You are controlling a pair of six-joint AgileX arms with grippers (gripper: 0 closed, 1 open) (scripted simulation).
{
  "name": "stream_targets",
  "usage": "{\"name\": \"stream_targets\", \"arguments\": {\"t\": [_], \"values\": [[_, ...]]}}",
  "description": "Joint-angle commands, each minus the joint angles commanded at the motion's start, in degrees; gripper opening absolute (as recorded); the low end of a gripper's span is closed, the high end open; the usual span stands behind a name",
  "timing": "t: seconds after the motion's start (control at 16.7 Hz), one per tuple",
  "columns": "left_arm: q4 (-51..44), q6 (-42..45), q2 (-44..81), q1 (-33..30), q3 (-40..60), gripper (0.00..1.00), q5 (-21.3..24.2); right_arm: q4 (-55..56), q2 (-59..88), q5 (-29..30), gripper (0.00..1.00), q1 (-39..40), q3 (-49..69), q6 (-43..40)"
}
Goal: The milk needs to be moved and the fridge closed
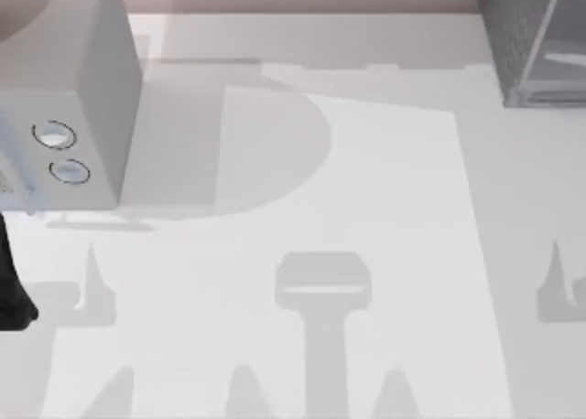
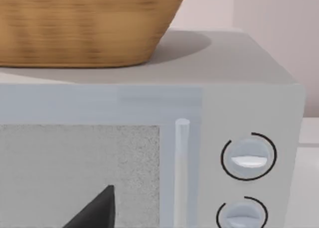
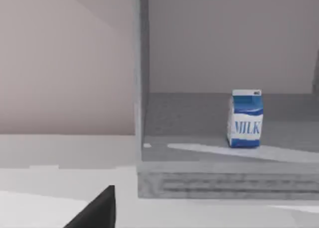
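Observation:
The milk (image 3: 245, 119), a small carton with a blue top and a white base lettered "MILK", stands upright on the floor inside the fridge (image 3: 141, 88). The fridge is open towards the right wrist camera. Seen from above, the fridge (image 1: 526, 44) is a dark grey speckled cabinet at the table's far right corner, with a lighter panel (image 1: 566, 58) beside it. A black part of my right gripper (image 3: 97, 210) shows low in the right wrist view, well short of the fridge sill and apart from the milk. A black part of my left gripper (image 2: 94, 210) hangs in front of the pale grey box.
A pale grey box with two round dials (image 1: 64, 154) stands at the far left of the table. It carries a wicker basket (image 2: 84, 29) on its top. A dark part of my left arm (image 1: 11, 286) sits at the left edge. White tabletop (image 1: 302, 209) spreads between the two appliances.

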Motion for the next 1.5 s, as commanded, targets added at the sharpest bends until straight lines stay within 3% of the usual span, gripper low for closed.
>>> {"name": "stream_targets", "arguments": {"t": [0.54, 0.72, 0.96, 1.5], "values": [[0.00, 0.00, 0.00, 0.00, 0.00, 1.00, 0.00, -2.37, -1.88, 0.43, 1.00, 0.03, -1.22, 0.14], [0.00, 0.00, 0.00, 0.00, 0.00, 1.00, 0.00, -7.91, -5.78, 0.61, 1.00, -0.12, 2.01, 0.14], [0.00, 0.00, 0.00, 0.00, 0.00, 1.00, 0.00, -23.32, -14.72, 0.60, 1.00, -0.03, 9.35, -0.14], [0.00, 0.00, 0.00, 0.00, 0.00, 1.00, 0.00, -68.95, -38.58, 0.54, 1.00, 0.26, 28.86, -0.63]]}}
